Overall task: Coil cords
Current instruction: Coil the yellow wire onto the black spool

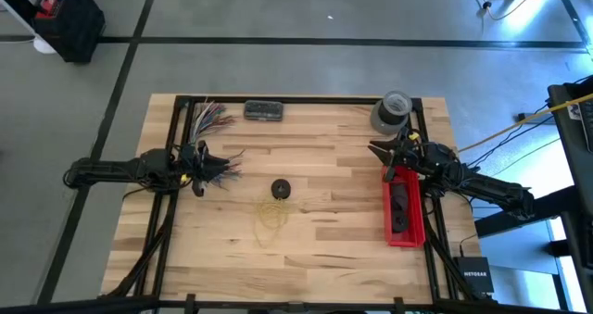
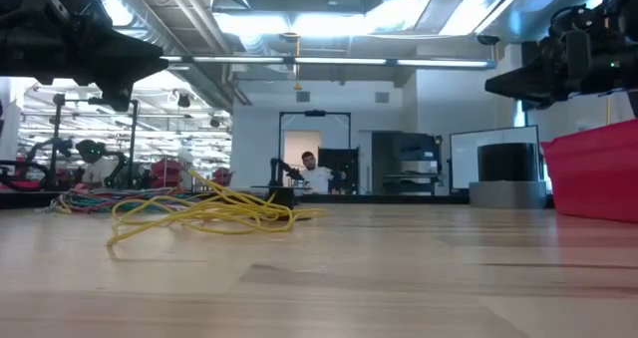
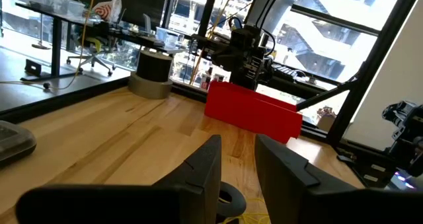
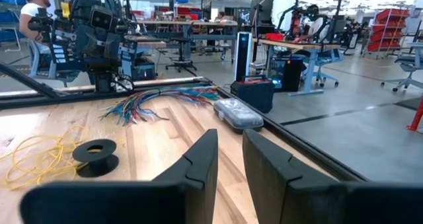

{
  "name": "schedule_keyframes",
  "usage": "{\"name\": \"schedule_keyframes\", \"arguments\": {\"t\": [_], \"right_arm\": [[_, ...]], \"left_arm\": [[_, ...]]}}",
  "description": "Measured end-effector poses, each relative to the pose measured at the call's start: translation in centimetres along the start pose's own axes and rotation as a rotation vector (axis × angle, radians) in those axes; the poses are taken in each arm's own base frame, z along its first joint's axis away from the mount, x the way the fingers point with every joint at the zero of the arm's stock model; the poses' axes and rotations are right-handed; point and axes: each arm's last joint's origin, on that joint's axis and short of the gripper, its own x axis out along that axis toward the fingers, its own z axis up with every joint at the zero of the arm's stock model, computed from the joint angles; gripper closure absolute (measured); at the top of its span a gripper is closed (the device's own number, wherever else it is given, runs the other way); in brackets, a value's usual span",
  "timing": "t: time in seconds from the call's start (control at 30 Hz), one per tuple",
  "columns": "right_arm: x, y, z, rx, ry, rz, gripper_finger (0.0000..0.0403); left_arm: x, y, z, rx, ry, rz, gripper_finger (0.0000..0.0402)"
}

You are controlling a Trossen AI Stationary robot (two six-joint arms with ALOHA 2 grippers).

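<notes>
Cords (image 1: 272, 214) lie in a loose yellow tangle near the middle of the worktop (image 1: 324, 249) in the high view, just in front of a small black spool (image 1: 281, 188) that probably waits there as the core for winding. The left tool (image 1: 225, 166) hangs over the left side, beside a bundle of multicoloured wires (image 1: 209, 113) at the far left corner. The right tool (image 1: 378, 151) hovers at the far end of a red bin (image 1: 404, 232), near a grey tape roll (image 1: 393, 112). Both arms stand well apart from the tangle, so coiling looks not yet begun.

From the low view, the cords (image 2: 204, 213) rest flat on the wood, looped and slack, with nothing touching them; both arms hang dark overhead.

The left wrist view shows its two fingers (image 3: 205, 168) parted by a narrow gap with nothing between them, aimed across the boards at the red bin (image 3: 251, 112).

The right wrist view shows its fingers (image 4: 201, 161) likewise slightly apart and empty, facing the grey case, the spool (image 4: 96, 155) off to the left with the cords (image 4: 36, 159) touching its base.
</notes>
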Motion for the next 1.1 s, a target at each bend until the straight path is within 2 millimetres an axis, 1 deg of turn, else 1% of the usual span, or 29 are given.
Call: {"name": "schedule_keyframes", "arguments": {"t": [0.37,0.4,0.53,0.6,0.67,0.8,0.93,1.1], "right_arm": [[0.0,0.0,0.0,0.001,0.003,-0.006,0.0326],[0.0,0.0,0.0,0.001,0.002,0.000,0.0326],[0.0,0.0,0.0,0.006,0.001,0.014,0.0326],[0.0,0.1,0.0,0.037,0.002,0.029,0.0326],[0.0,0.1,0.0,0.097,0.003,0.044,0.0326],[0.0,0.2,0.1,0.130,-0.011,0.055,0.0326],[0.0,0.2,0.1,0.138,-0.010,0.055,0.0326],[0.0,0.2,0.1,0.141,-0.007,0.055,0.0326]], "left_arm": [[0.0,0.0,0.0,0.000,0.000,0.000,0.0315],[0.0,0.0,0.0,0.014,-0.002,0.005,0.0315],[0.0,0.1,0.1,0.166,-0.014,0.037,0.0315],[0.0,0.2,0.1,0.235,-0.015,0.046,0.0315],[0.0,0.2,0.1,0.264,-0.013,0.046,0.0315],[0.0,0.2,0.2,0.184,-0.023,0.058,0.0315],[0.0,0.2,0.8,0.092,-0.093,0.081,0.0315],[-0.2,-0.1,1.9,0.063,-0.204,0.053,0.0315]]}}
